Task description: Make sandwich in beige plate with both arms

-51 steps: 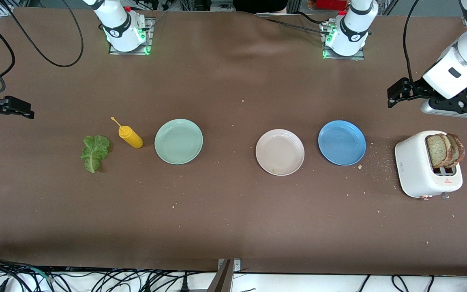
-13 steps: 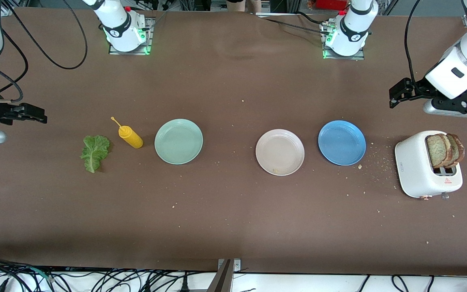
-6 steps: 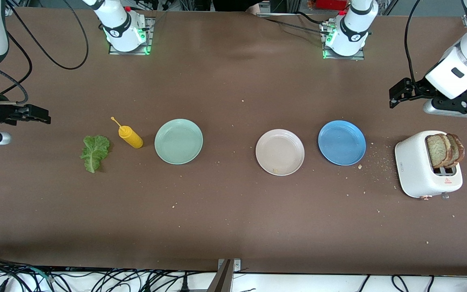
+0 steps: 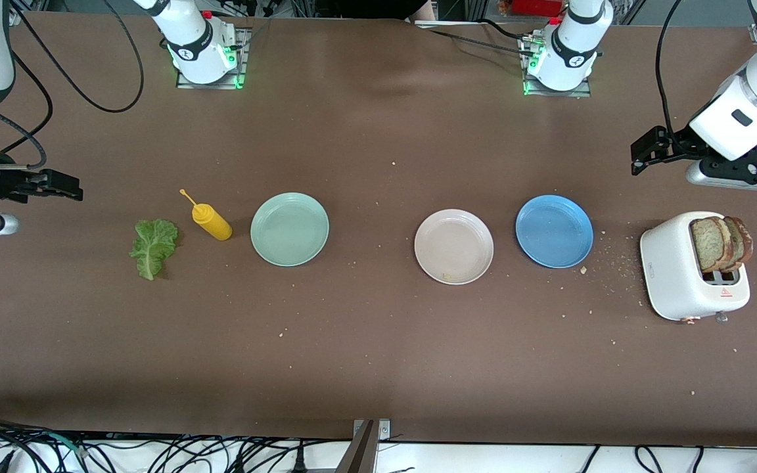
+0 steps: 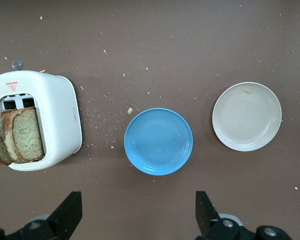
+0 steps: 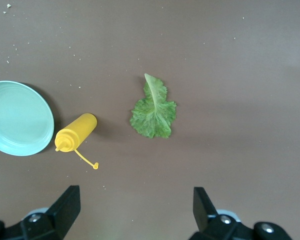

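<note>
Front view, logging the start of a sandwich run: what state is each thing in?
Beige plate: bare, a crumb.
Bread slices: standing in toaster.
Lettuce leaf: flat on table.
Yellow bottle: standing upright.
Left gripper: open, empty.
Right gripper: open, empty.

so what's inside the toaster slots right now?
Slices of brown-crusted bread stand in the white toaster, their upper parts sticking out. Their lower parts are hidden in the slots, and the exact slice count is hard to tell.

Beige plate (image 4: 454,246) sits bare between the green and blue plates; bread slices (image 4: 720,244) stand in the toaster, lettuce leaf (image 4: 153,247) lies flat.
</note>
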`<state>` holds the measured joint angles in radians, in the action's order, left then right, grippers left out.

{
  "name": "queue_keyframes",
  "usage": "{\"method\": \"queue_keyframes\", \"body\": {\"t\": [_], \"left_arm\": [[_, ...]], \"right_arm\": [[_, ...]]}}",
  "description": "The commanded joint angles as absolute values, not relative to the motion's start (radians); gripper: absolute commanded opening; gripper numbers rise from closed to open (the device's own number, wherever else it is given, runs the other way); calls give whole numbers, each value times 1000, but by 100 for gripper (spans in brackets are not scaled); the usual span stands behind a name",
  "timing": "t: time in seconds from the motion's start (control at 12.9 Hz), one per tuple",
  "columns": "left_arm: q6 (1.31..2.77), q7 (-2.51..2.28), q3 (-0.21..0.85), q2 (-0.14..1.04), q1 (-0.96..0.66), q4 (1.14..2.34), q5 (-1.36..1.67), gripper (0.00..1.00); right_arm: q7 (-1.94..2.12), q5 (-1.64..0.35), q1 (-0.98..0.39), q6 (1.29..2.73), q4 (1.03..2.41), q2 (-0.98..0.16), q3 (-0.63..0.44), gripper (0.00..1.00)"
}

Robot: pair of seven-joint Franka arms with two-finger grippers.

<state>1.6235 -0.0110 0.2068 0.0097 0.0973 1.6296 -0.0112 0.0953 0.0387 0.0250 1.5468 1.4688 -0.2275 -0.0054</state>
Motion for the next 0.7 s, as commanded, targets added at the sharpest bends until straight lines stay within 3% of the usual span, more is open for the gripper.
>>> {"method": "queue_keyframes", "body": {"t": [0.0,0.62], "left_arm": [[1609,-6,202,5,100,1618,15,100],[1609,-6,202,5,100,1618,15,100]], "right_arm": [[83,51,21,1566,1486,-218,-6,100],[83,49,21,1574,1491,-218,-6,100]]}}
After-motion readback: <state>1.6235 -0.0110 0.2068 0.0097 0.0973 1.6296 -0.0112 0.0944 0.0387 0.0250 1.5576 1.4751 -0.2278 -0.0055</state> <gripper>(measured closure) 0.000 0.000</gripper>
